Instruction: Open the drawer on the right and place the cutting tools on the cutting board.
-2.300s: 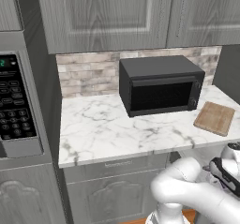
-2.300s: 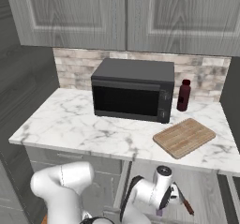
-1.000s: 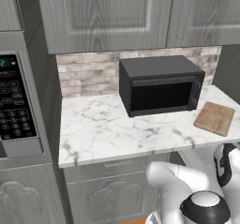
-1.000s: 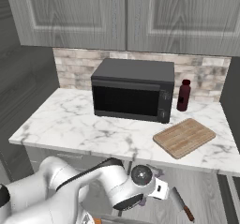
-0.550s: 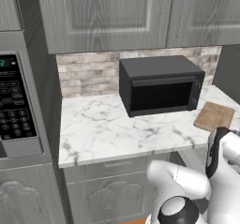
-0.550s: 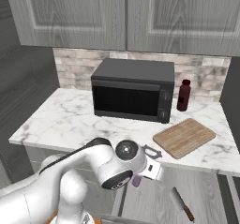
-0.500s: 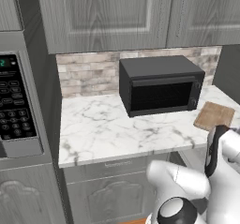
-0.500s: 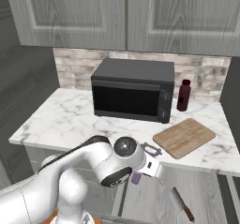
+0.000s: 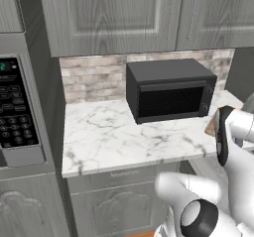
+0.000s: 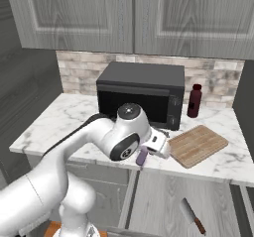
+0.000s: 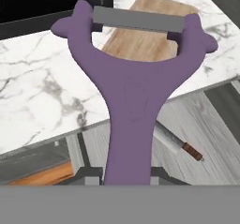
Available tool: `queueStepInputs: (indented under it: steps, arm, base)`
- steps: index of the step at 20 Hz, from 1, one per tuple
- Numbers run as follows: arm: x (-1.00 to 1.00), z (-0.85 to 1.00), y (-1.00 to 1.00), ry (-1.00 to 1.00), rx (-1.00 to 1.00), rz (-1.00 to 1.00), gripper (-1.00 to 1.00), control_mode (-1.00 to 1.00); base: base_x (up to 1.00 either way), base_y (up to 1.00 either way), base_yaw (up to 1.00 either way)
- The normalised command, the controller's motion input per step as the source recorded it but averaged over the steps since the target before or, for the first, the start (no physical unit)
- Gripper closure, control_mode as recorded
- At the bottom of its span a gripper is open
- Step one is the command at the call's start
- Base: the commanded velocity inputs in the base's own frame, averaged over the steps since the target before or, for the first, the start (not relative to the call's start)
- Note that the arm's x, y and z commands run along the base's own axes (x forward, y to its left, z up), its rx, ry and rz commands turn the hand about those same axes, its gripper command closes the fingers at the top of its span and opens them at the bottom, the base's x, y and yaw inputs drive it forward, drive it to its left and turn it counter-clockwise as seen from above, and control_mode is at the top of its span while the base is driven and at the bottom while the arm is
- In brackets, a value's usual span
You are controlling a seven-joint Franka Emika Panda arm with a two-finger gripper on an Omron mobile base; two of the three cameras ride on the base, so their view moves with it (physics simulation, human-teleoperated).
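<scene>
Nothing can be read; the wall oven keypad point(image 9: 15, 114) (its marks blurred) shows no legible text.

counter point(image 10: 69, 117): marble | on it: microwave point(image 10: 141, 94), cutting board point(image 10: 196, 144), bottle point(image 10: 194, 101)

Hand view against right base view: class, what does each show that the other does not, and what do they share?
The hand view alone shows the purple tool's silver blade bar close up, the jaws shut on its handle.

The right base view alone shows the dark red bottle beside the microwave, the upper cabinets and the white arm.

Both show the purple tool held over the counter's front edge, not yet above the cutting board, and the knife lying in the open drawer.
</scene>
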Motion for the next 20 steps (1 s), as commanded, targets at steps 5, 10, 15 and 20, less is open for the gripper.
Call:
queueStepInputs:
  steps: [5, 10, 15, 20]
  arm:
    - [0.72, 0.02, 0.0, 0.2, 0.0, 0.0, 1.0, -1.0]
    - [0.77, 0.0, -0.05, 0.16, 0.0, -0.04, 1.0, -1.0]
    - [0.07, 0.0, -0.17, 0.01, 0.02, -0.02, 1.0, -1.0]
    - [0.0, 0.0, -0.16, 0.0, 0.04, -0.02, 1.0, -1.0]
  base:
    - [0.0, 0.0, 0.0]
    - [0.0, 0.0, 0.0]
    - [0.0, 0.0, 0.0]
    - [0.0, 0.0, 0.0]
